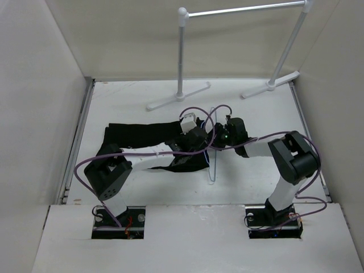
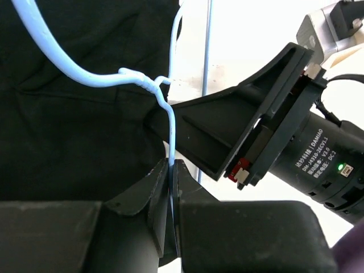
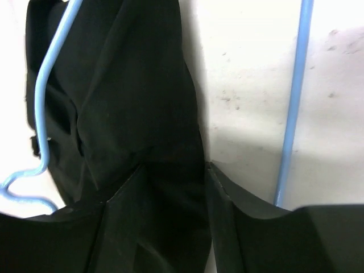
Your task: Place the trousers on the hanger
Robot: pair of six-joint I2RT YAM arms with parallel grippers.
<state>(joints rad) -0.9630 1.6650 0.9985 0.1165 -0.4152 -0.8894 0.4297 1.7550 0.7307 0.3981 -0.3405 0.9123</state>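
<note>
The black trousers (image 1: 136, 136) lie spread on the white table, reaching left from the middle. The thin pale blue hanger (image 1: 213, 165) lies at their right end. In the left wrist view my left gripper (image 2: 172, 168) is shut on the hanger (image 2: 142, 82) at its shoulder wire, above the trousers (image 2: 74, 114). My right gripper (image 3: 173, 170) stands with its jaws apart, a fold of the trousers (image 3: 131, 85) lying in the gap between them. One hanger (image 3: 293, 114) wire runs along the bare table to its right. Both grippers meet near the middle of the table (image 1: 211, 139).
A white tube garment rack (image 1: 239, 11) stands at the back, its two feet (image 1: 179, 96) resting on the table. White walls close in the left, right and back sides. Purple cables loop over both arms.
</note>
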